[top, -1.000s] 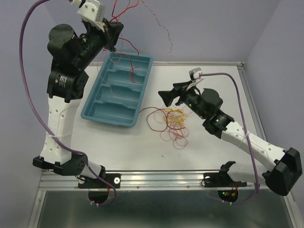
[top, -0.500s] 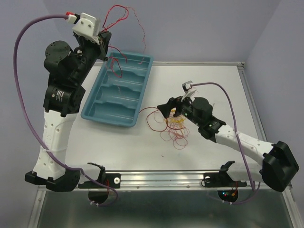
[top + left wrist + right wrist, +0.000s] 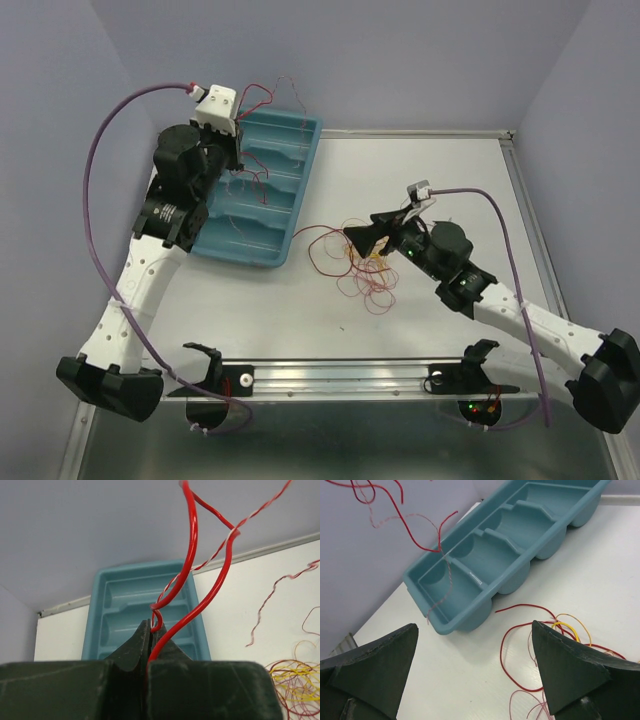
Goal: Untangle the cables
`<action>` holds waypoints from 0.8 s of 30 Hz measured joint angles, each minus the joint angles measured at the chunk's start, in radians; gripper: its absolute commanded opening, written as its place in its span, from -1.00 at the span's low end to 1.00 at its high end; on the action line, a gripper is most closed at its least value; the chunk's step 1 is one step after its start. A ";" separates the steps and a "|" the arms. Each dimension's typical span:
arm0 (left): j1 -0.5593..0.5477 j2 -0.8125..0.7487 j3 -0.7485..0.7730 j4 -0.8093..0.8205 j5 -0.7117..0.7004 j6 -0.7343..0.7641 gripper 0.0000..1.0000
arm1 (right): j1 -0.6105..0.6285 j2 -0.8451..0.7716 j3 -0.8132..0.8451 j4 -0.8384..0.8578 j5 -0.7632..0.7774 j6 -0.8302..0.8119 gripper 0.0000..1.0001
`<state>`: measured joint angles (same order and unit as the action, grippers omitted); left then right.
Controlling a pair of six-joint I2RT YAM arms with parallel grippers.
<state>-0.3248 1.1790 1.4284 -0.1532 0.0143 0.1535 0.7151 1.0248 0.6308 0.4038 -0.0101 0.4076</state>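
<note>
The cables are thin red and yellow wires. A loose tangle (image 3: pixel 365 265) lies on the white table in front of the tray, and it also shows in the left wrist view (image 3: pixel 295 682). My left gripper (image 3: pixel 240 158) hangs over the tray's far half, shut on red cable strands (image 3: pixel 192 555) that curl up from its jaws (image 3: pixel 150 627). These strands (image 3: pixel 417 542) dangle over the tray. My right gripper (image 3: pixel 362 237) is open high above the tangle's left side, nothing between its fingers (image 3: pixel 475 627). A red loop (image 3: pixel 503 655) lies below them.
A teal compartment tray (image 3: pixel 270 235) sits at the back left, its rim (image 3: pixel 470 615) close to my right gripper. Purple cords run along both arms. A metal rail (image 3: pixel 330 375) marks the table's near edge. Purple walls close in the back and sides.
My left arm has swung down from high behind the tray to lower down, still high over it, bringing the held red strands along. My right gripper has shifted a little over the tangle, still open.
</note>
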 measured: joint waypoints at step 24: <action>0.000 -0.245 -0.547 0.147 -0.243 0.100 -1.00 | 0.000 -0.067 -0.010 -0.001 -0.014 0.024 0.99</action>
<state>-0.3248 0.9344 0.8810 -0.0059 -0.2287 0.2535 0.7151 0.9577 0.6212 0.4030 -0.0246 0.4313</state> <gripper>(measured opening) 0.047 0.997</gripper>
